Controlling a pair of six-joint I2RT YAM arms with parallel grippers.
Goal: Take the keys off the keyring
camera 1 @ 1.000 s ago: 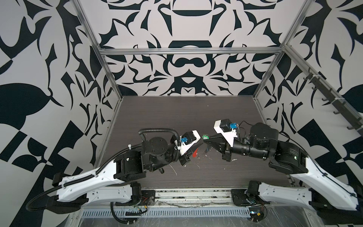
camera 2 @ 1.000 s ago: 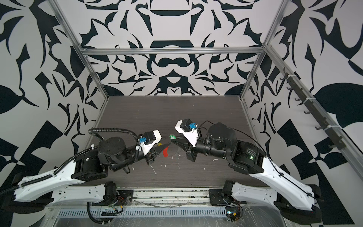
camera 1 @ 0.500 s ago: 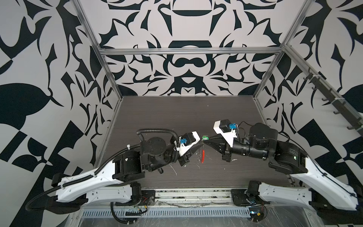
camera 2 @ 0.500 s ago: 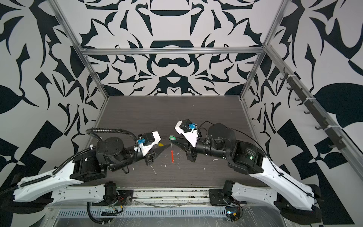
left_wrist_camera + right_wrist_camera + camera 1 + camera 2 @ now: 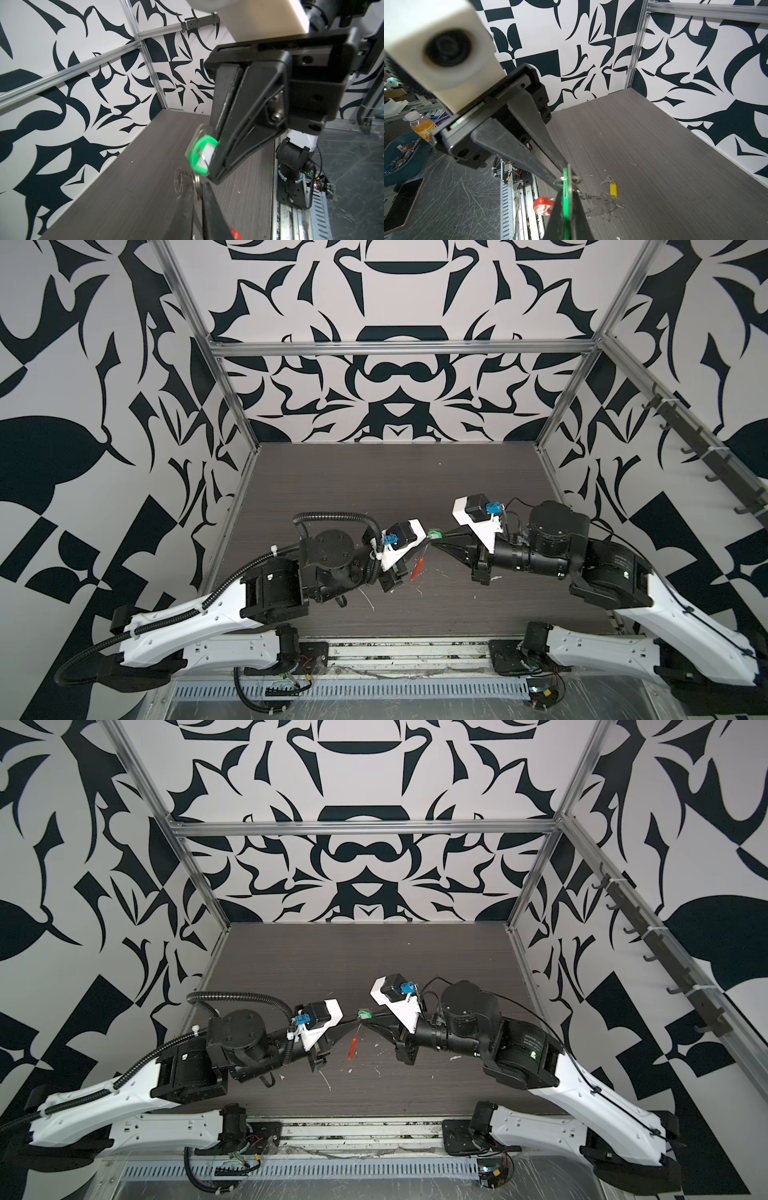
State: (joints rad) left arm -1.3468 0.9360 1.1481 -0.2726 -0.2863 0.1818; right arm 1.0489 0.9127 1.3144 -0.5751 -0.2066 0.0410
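Note:
Both grippers meet above the middle of the dark table. My right gripper point(image 5: 435, 540) point(image 5: 566, 192) is shut on the green-tagged key point(image 5: 200, 154) point(image 5: 566, 199), and the tag point(image 5: 434, 534) point(image 5: 365, 1014) sticks out past its tips. My left gripper point(image 5: 428, 546) point(image 5: 198, 185) is shut on the silver wire of the keyring point(image 5: 197, 182) just below the tag. The keyring's red sleeve point(image 5: 417, 568) point(image 5: 352, 1048) point(image 5: 543, 204) hangs beneath. In the right wrist view the yellow-tagged key point(image 5: 612, 188) lies loose on the table.
Small white scraps point(image 5: 370, 601) dot the table point(image 5: 374, 489) near the arms. Patterned walls close in the back and both sides. Outside the front rail point(image 5: 508, 197), the right wrist view shows a bottle point(image 5: 422, 126), a phone point(image 5: 402, 203) and a blue bin point(image 5: 402, 158).
The left gripper's fingers have closed on the keyring wire beside the green tag. The hanging red sleeve has swung a little toward the left arm. The right gripper has held still.

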